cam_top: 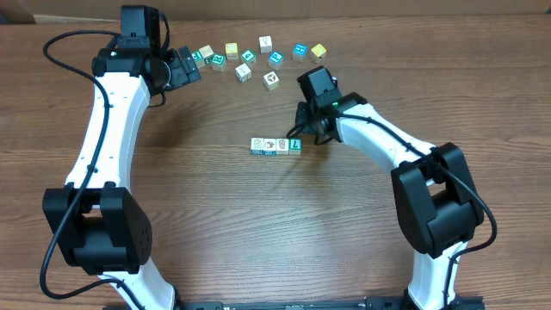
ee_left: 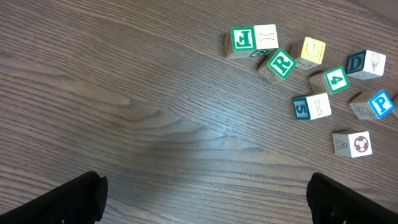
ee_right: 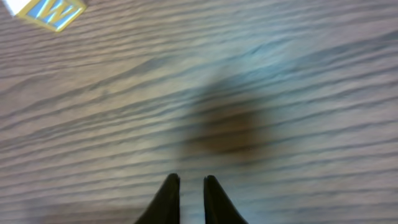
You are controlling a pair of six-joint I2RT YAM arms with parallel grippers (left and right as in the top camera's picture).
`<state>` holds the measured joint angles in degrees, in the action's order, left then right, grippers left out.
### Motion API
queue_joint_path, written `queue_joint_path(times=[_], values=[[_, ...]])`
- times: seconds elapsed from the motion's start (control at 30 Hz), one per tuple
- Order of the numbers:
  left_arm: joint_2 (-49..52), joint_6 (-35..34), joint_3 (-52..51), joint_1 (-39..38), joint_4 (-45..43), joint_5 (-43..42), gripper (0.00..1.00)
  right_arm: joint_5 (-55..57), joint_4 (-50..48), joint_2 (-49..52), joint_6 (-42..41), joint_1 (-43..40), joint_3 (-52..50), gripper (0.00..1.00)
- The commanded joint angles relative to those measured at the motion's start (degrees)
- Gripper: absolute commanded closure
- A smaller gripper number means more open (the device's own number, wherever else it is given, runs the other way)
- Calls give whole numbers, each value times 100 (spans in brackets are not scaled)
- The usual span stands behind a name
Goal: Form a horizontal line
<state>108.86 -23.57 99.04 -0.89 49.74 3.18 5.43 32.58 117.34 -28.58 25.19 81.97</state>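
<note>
1 row point(cam_top: 275, 146) of 4 cubes lies at centre of the table point(cam_top: 215, 224), running 9 to 3 o'clock, cubes touching. 3 have white picture tops. The end cube point(cam_top: 295, 145) at 3 o'clock is green w/ a white "L". At the row's 3 o'clock, just beside it, is the right gripper point(cam_top: 308, 135), tips nearly pinched together w/ nothing betw them. At 10 o'clock the left gripper point(cam_top: 189, 67) is spread wide, empty. Approx 10 loose cubes point(cam_top: 244, 73) are scattered at 12 o'clock. Legible: J, R, G, 4, D, 5, P, A. Right wrist cam shows 1 W cube point(ee_right: 53, 9).
</note>
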Motion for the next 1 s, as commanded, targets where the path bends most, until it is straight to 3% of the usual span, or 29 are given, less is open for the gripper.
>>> queue_joint_path(times=[0.0, 0.1, 0.17, 0.2, 0.3, 0.97], values=[[-35, 46, 46, -28, -11, -22, 0, 232, 4, 66, -7, -264, -28, 87], [-35, 46, 46, -28, -11, -22, 0, 251, 81, 68, 17, -490, -28, 83], [-35, 46, 46, -28, -9, -22, 0, 249, 160, 68, 20, -651, -28, 71], [-35, 46, 46, -28, -11, -22, 0, 249, 219, 68, 20, -739, -28, 59], [-35, 46, 46, -28, -11, -22, 0, 247, 437, 68, 15, -940, -28, 0], [-35, 46, 46, -28, -11, -22, 0, 247, 542, 68, 13, -1145, -28, 0]])
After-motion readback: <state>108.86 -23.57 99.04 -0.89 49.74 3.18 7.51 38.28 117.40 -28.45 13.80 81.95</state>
